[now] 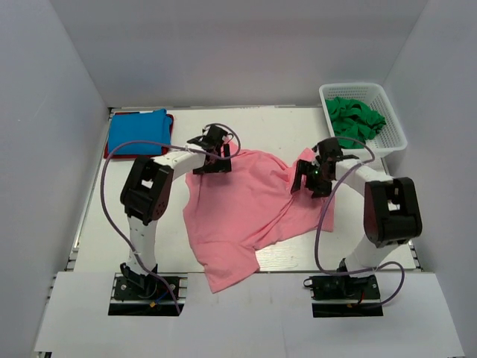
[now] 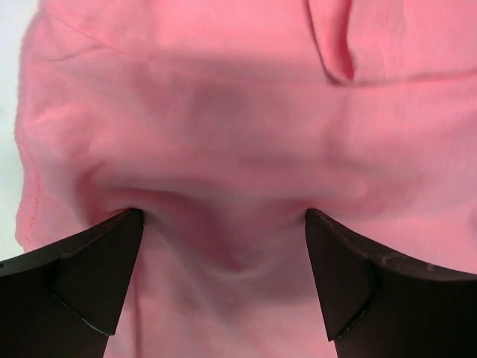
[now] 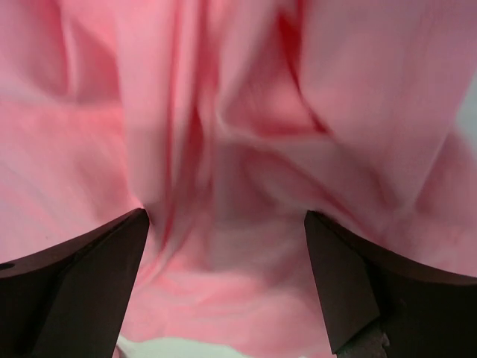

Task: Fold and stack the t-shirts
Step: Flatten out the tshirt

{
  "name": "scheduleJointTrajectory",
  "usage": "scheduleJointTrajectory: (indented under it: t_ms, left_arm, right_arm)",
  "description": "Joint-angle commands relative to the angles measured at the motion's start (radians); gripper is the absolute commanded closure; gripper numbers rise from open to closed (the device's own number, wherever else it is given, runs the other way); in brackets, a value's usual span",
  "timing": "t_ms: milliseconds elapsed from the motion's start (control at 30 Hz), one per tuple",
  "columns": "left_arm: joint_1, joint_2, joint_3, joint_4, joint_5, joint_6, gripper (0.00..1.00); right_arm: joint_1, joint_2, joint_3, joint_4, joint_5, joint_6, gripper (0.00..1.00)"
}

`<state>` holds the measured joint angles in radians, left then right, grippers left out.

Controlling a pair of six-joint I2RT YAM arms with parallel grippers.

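The salmon-pink t-shirt (image 1: 235, 212) lies rumpled across the middle of the tabletop (image 1: 97, 239), one end reaching over the near edge. My left fingers (image 2: 89, 272) stand spread wide at its far-left corner, tips pressed into the cloth. A soft ridge bunches between them, but nothing is pinched. My right fingers (image 3: 358, 276) are spread wide too, over the creased folds at the shirt's right edge. Far left, a folded blue t-shirt (image 1: 136, 133) sits on a red t-shirt (image 1: 171, 123); green t-shirts (image 1: 356, 119) fill the white basket (image 1: 396, 133).
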<state>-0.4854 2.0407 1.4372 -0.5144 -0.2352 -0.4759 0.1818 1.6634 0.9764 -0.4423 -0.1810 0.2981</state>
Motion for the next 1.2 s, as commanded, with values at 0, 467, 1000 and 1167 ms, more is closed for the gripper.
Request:
scheduleJointTrajectory:
  t_ms: [0, 467, 1000, 1167]
  left_arm:
    - [0.039, 0.111, 0.080, -0.005, -0.058, -0.026, 0.01]
    - [0.168, 0.454, 0.787, -0.044, -0.024, 0.134, 0.01]
    - [0.122, -0.436, -0.252, -0.049, 0.193, -0.041, 0.01]
    - [0.084, -0.606, -0.440, -0.038, 0.355, -0.127, 0.01]
  right_arm:
    - [0.022, 0.096, 0.096, 0.091, 0.011, 0.007, 0.09]
    - [0.030, 0.449, 0.732, -0.059, 0.003, -0.074, 0.09]
    - [0.030, -0.172, 0.128, 0.002, 0.213, 0.078, 0.09]
    - [0.027, -0.191, 0.073, -0.099, 0.299, 0.136, 0.09]
